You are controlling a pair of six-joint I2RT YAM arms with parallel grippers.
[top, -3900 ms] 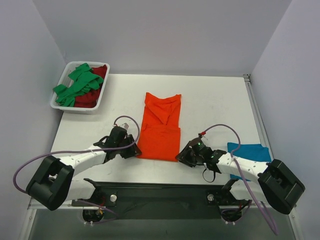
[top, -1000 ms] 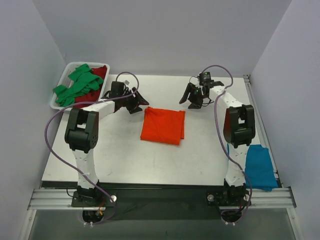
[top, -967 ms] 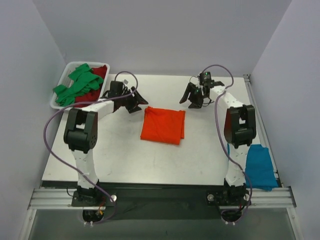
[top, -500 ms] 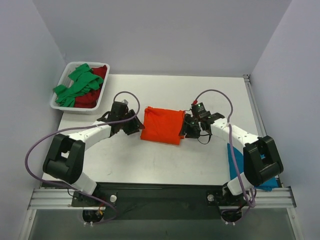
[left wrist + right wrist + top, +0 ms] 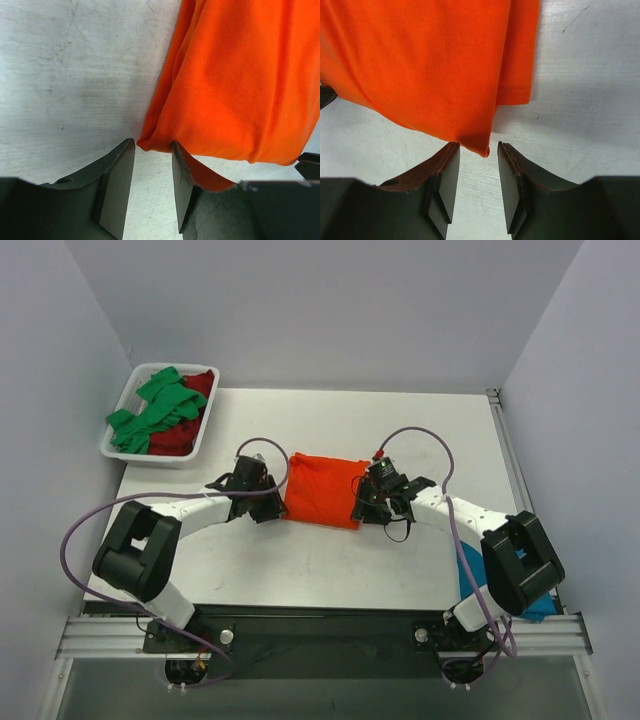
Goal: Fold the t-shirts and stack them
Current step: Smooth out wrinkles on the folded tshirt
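The orange t-shirt [image 5: 324,489] lies folded into a small rectangle at the table's middle. My left gripper [image 5: 268,502] sits at its near left corner, jaws open; the corner [image 5: 150,144] just reaches the gap between the fingertips. My right gripper [image 5: 362,510] sits at the near right corner, jaws open, with that corner [image 5: 481,146] at the gap's mouth. The green t-shirt [image 5: 155,410] lies crumpled on the dark red t-shirt [image 5: 180,435] in the tray. The teal blue t-shirt [image 5: 515,575] lies at the right edge, partly hidden by my right arm.
The white tray [image 5: 112,451] stands at the table's far left corner. Purple cables loop over both arms. A metal rail runs along the right edge of the table [image 5: 300,560].
The long orange shirt was folded in half into a small rectangle. Both grippers then swung back from the far side and now sit at its near corners, slightly closer than half a second ago.
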